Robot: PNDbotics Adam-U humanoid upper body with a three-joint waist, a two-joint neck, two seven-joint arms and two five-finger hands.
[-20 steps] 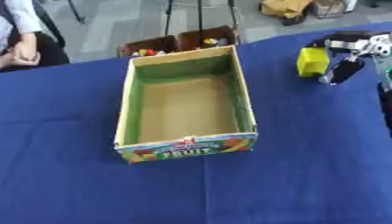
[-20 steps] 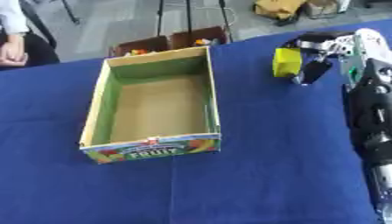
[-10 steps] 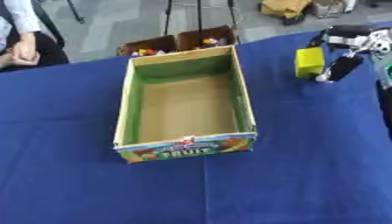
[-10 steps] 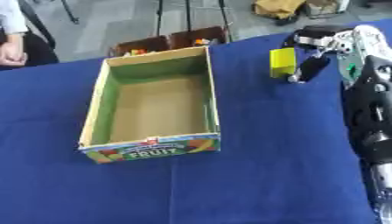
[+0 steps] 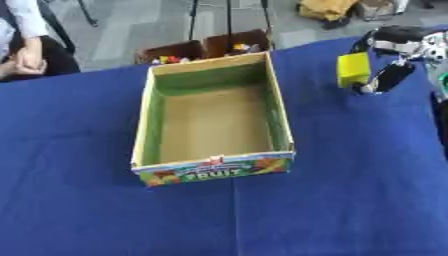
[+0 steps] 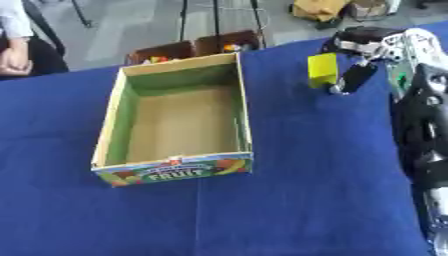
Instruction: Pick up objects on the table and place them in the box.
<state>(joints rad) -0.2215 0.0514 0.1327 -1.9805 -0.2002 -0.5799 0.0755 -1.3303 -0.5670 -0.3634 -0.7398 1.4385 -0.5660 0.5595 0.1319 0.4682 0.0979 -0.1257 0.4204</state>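
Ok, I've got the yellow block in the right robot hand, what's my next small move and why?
Probably carry it left until it is over the box. The right robot hand holds the yellow block off to the box's right, above the blue cloth, and the box's floor looks empty, so anywhere inside should do.

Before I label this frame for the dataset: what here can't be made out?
- Yellow block: blurred; its far side is hidden by the block itself, so the grip contact is unclear.
- Left hand: in neither view.
- Brown bins beyond the table: contents too small, only coloured specks.
- Fruit box: its near inner wall is hidden by its own front panel.
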